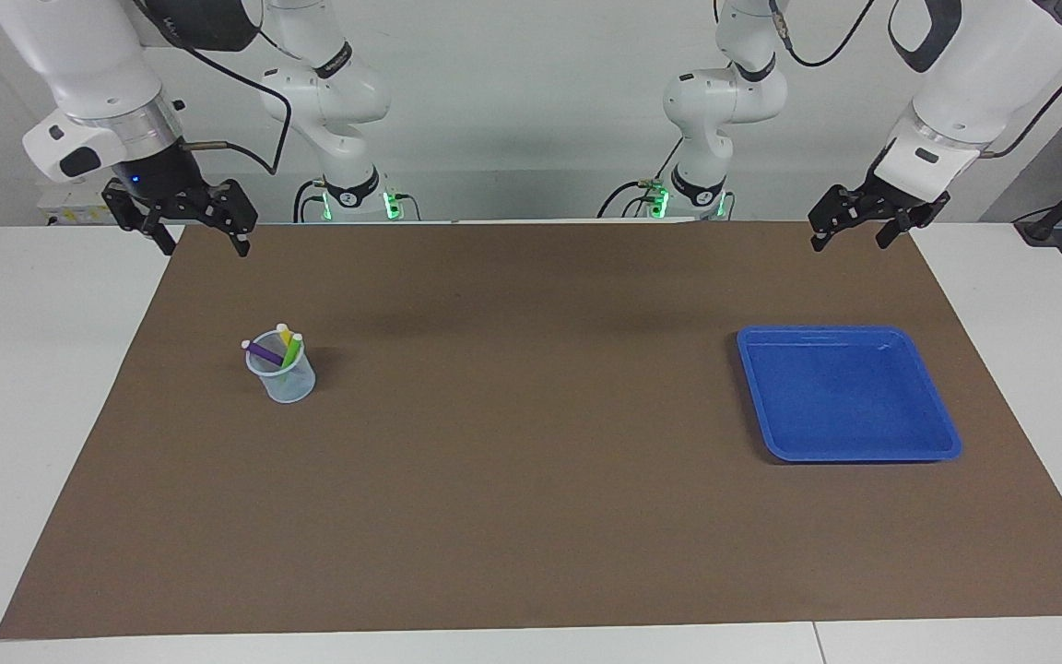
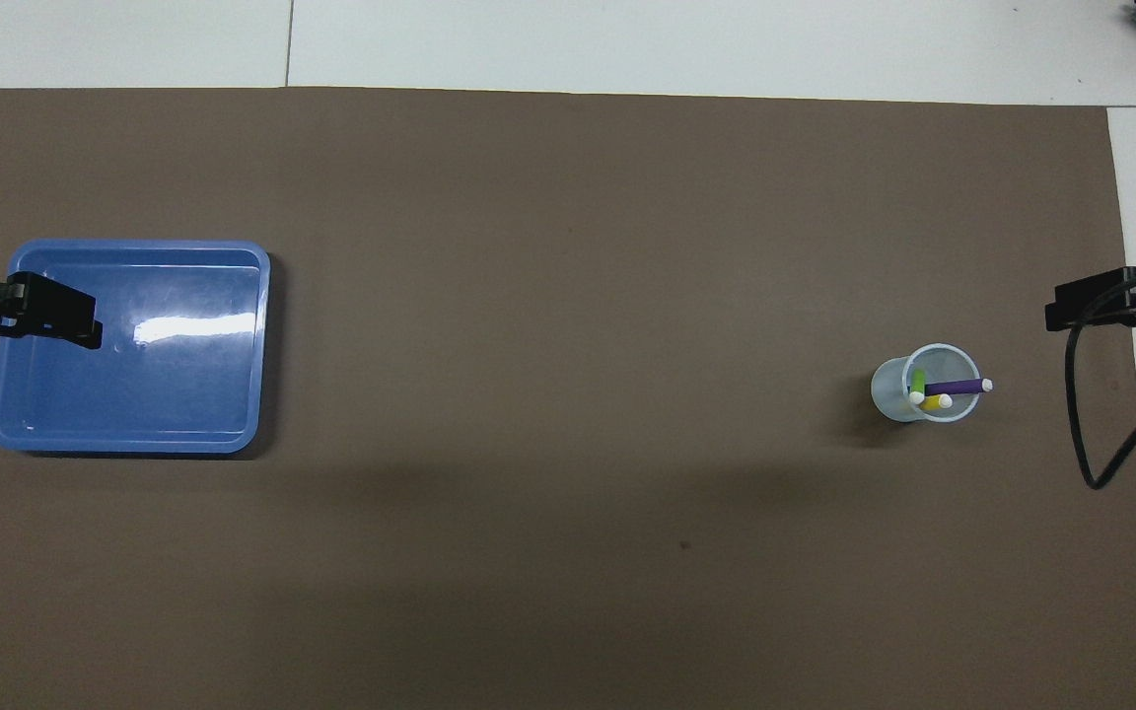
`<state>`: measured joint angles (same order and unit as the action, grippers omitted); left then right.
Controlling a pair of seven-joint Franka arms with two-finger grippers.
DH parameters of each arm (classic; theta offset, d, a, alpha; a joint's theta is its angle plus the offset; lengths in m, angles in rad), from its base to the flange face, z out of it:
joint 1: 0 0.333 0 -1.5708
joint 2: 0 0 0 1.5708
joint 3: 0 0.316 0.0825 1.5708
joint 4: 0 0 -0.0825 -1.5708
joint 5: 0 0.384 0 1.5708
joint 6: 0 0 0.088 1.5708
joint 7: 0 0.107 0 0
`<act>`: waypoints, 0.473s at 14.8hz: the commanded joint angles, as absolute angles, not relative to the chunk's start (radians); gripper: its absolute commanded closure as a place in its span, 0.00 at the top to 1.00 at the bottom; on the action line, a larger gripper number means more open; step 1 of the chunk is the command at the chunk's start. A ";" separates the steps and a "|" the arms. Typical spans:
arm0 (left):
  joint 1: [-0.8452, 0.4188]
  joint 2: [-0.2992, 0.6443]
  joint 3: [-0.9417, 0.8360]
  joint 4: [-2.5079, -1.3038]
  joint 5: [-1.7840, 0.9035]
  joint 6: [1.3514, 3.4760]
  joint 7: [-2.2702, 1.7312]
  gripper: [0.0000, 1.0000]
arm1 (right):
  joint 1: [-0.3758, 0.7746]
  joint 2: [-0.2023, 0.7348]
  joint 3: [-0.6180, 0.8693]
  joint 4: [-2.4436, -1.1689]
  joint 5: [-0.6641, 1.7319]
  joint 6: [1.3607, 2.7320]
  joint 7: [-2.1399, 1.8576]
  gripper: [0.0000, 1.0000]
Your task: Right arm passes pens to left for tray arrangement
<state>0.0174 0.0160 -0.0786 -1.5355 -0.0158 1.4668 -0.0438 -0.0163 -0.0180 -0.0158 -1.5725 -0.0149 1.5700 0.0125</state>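
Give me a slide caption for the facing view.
Three marker pens stand in a translucent cup; the blue plastic tray lies empty, both arms waiting.

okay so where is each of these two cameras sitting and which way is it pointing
Facing view: high across the table, looking at both white arms; open right pincer and open left pincer hang over the mat's corners.
Overhead view: above the robots, looking steeply down; only pincer tips show.
Shared: shallow blue plastic tray, translucent cup with three pens, brown mat.

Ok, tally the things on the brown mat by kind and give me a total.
Pens: 3, purple, green, yellow, all standing in the cup
Cup: 1
Blue tray: 1, nothing in it
Total: 5
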 commanded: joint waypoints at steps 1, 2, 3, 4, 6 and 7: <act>0.014 -0.008 -0.077 -1.563 0.005 1.477 -0.054 1.00 | -0.011 -0.005 -0.021 -1.551 -0.025 1.559 0.025 1.00; 0.014 -0.008 -0.077 -1.563 0.005 1.477 -0.054 1.00 | -0.012 -0.005 -0.020 -1.551 -0.022 1.557 0.025 1.00; 0.014 -0.008 -0.077 -1.563 0.005 1.477 -0.054 1.00 | -0.012 -0.005 -0.021 -1.549 -0.020 1.559 0.025 1.00; 0.014 -0.008 -0.077 -1.563 0.005 1.477 -0.054 1.00 | -0.011 -0.005 -0.020 -1.551 -0.023 1.557 0.025 1.00; 0.014 -0.008 -0.077 -1.563 0.005 1.477 -0.054 1.00 | -0.011 -0.005 -0.021 -1.551 -0.023 1.559 0.025 1.00; 0.014 -0.008 -0.077 -1.563 0.005 1.477 -0.054 1.00 | -0.011 -0.005 -0.020 -1.549 -0.023 1.559 0.025 1.00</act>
